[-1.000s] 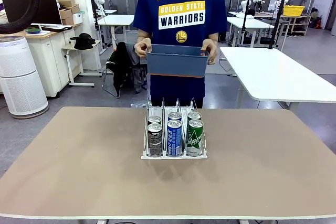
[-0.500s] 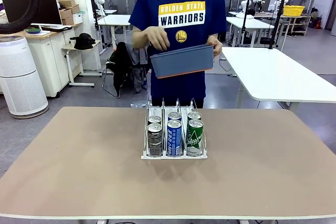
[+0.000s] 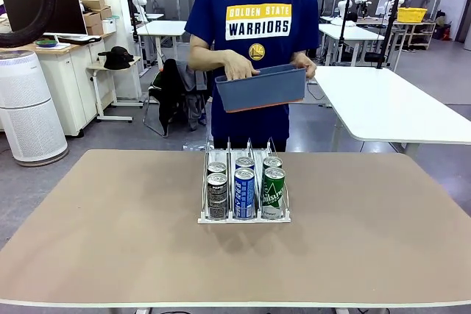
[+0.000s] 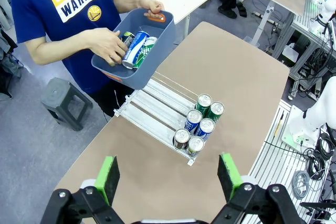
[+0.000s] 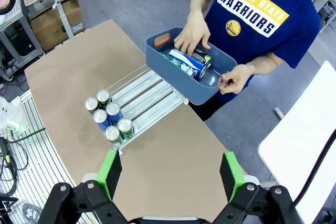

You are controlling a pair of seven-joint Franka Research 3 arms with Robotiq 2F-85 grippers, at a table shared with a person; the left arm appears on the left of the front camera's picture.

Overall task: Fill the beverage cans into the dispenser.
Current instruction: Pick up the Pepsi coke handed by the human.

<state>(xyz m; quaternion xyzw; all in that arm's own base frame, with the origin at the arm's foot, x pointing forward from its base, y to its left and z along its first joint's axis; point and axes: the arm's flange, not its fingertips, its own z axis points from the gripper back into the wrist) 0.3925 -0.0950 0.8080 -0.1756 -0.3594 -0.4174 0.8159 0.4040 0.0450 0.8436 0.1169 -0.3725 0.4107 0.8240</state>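
Bench, front view: a tan bench (image 3: 110,240) in a lab room, and I see a person (image 3: 257,27) standing at its far side.
Dispenser: the dispenser (image 3: 243,219) sits mid-bench, with its three lanes running away from me.
Cans in rack: six beverage cans (image 3: 244,193) stand upright at the near end, two per lane. They are dark on the picture's left, blue in the middle and green on the right.
Tub: the person holds a blue-grey tub (image 3: 261,90) off the bench, in front of the body. One hand (image 3: 307,66) is on its end and the other hand (image 3: 239,69) reaches inside.
Left wrist view, left gripper: my left gripper (image 4: 168,166) hangs high above the bench, jaws spread wide with nothing between them.
Tub contents: a blue can (image 4: 135,50) and a green can (image 4: 147,48) lie on their sides in the tub, under the reaching hand.
Rack from above: the six cans crowd the lane ends farthest from the person.
Right wrist view, right gripper: my right gripper (image 5: 170,174) is also high over the bench, jaws spread wide and gripping nothing.
Tub from this side: it is held close to the dispenser's far end, and the blue can lies slantwise inside.
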